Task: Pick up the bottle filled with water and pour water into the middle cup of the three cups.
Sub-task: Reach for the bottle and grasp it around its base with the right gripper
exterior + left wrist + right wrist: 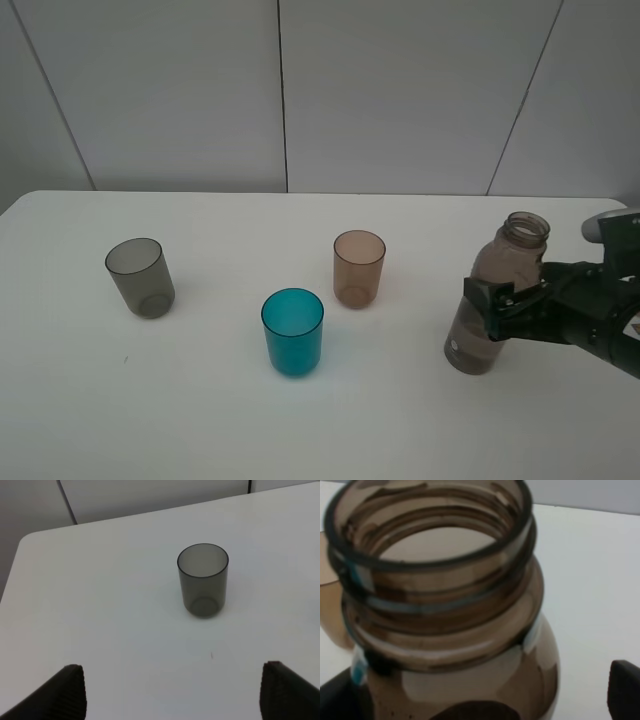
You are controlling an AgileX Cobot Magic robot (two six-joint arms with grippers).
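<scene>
right gripper (505, 300) jaws straddle the bottle (503, 258) mid-body; can't tell if they're pinching it, since the wrist view shows 1 finger (625, 690) clear of the shoulder. left gripper (172, 695) jaws spread wide, nothing between, facing the grey cup (202, 580). bottle is at the right end of the table (300, 430), neck uncapped, well apart from the 3 cups; can't tell if its base is off the surface. teal cup (293, 332) sits between grey and pink cup (359, 268) and looks empty. my read: reach done, grasp unconfirmed; lift, carry and pour into teal all left.
</scene>
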